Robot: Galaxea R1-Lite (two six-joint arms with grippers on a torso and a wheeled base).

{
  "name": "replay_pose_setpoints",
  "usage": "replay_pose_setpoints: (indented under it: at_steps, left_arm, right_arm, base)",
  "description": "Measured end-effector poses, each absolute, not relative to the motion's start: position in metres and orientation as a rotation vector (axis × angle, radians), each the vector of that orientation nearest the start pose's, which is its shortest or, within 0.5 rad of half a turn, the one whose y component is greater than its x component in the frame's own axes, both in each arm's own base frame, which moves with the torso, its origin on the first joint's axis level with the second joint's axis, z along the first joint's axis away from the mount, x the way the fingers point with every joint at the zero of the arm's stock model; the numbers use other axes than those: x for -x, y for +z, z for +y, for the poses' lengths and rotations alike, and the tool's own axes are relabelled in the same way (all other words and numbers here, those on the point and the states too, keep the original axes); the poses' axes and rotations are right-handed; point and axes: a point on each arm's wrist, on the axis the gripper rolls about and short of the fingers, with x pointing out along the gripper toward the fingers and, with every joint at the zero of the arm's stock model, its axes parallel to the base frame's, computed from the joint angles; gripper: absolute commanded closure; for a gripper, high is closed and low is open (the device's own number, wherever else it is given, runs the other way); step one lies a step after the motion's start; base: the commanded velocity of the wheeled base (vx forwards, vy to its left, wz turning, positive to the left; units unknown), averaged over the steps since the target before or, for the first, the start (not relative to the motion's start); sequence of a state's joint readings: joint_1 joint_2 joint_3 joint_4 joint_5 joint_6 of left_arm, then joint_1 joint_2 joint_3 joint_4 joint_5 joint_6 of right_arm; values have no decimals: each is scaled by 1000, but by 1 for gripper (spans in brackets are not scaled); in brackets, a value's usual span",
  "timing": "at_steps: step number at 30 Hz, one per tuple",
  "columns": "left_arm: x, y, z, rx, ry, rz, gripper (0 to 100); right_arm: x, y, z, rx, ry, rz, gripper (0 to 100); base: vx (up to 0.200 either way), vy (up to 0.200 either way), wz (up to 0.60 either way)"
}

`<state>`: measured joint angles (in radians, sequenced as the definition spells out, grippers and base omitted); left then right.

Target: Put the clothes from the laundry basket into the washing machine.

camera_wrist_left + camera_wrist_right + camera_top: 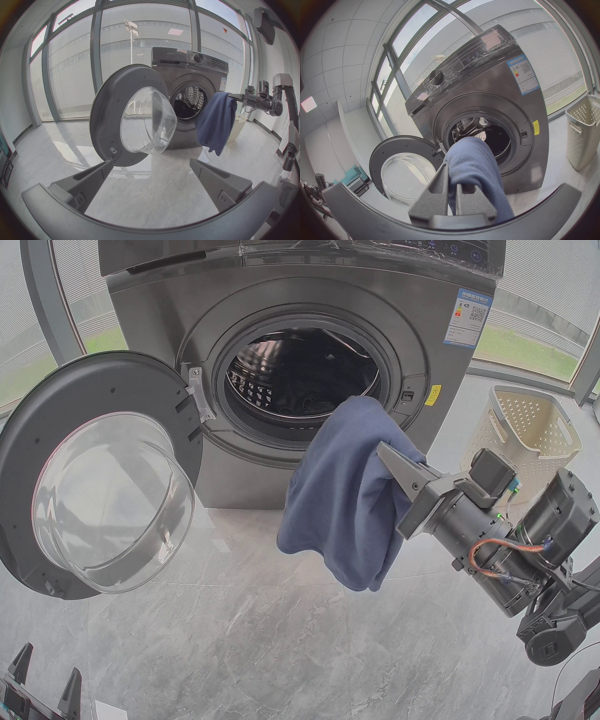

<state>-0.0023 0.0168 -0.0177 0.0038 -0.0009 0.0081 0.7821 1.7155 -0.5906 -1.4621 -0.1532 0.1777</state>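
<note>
Garment [340,502]: dark blue, matte, soft knit by the look. Hangs just in front of the washer [350,296], top fold over the lower rim of the mouth [300,377] in head view. Not yet inside. Tail well off the floor [250,640]. One long loose drape, wider low down, uneven hem.

Right gripper [384,452]: jaws pressed together on a bunch of fabric near the top of the drape. Bulk of cloth on the washer side and below.

Left gripper [150,162]: jaws spread, nothing between. Low, well back from the washer, on its door side.

Handling, judged:
- Light, limp, no stiffness. Follows the gripper and swings.
- Not fragile and hardly slippery, but prone to trail and snag.
- Held high at one point, hence a long tail, apt to lag and catch on the mouth's lower rim.
- Probably better taken nearer mid-bunch to shorten the tail. As held, calls for a deep reach into the drum before letting go.

Washer: smooth grey metal, front-loading, crinkled film over the top panel.

Drum [250,387]: bright perforated steel, with something dark inside. Cannot tell what.

Door [94,390]: swung wide open on the washer's hinge side. Dark round frame, clear domed glass.

Basket [531,421]: cream plastic, perforated walls, slot handles. Stands beside the washer, opposite the door.

Floor: glossy grey marbled tile.
</note>
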Motion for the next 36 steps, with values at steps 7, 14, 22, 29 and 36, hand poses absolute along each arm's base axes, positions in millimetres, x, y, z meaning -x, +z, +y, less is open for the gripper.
replay_pose_setpoints:
  at_steps: [7,14,22,29,36]
  left_arm:
    - [23,81,-1,-38,-36,-3,0]
    - [23,81,-1,-53,-41,-3,0]
    - [23,81,-1,-40,-39,-1,0]
    - [23,81,-1,-39,-33,-1,0]
    - [23,81,-1,-46,-34,-2,0]
  right_arm:
    - [-209,209,208,-340,666,-271,100]
    - [-218,210,219,-350,669,-288,100]
    - [-221,205,223,-348,669,-277,100]
    - [-222,203,224,-343,669,-269,100]
    - [-224,204,225,-344,668,-275,100]
  base:
    - [0,0,0]
    - [0,0,0]
    - [0,-50,0]
    - [0,-200,0]
    - [0,0,0]
